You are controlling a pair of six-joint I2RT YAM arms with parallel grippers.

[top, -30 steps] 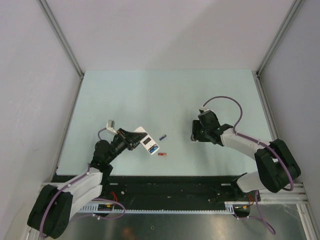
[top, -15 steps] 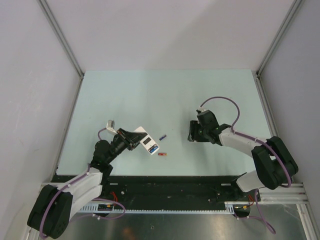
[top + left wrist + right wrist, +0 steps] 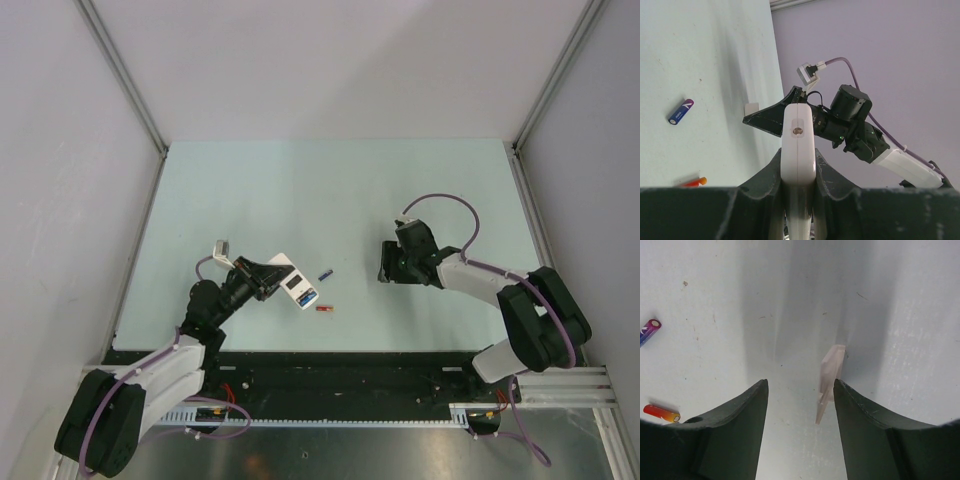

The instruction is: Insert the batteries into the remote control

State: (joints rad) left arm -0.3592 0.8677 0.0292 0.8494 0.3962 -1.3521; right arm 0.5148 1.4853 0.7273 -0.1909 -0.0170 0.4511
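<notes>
On the smooth pale desk lie two slim cylindrical batteries, one blue-purple, one red. A third, bright blue, sits at the one white plastic remote, which the left claw pinches. The right claw stands spread near one thin pale plate.

Right tool — a slight leftward shift over the last second, most of it early on

- Smooth white plastic with a slight sheen: remote.
- Matt, pale green, faintly speckled and scuffed: counter.
- Glossy wrap: purple battery, and red battery at 8 o'clock in the right wrist view.
- Matt black plastic: right claw.
- Dull, pale plastic: beige piece.
</notes>
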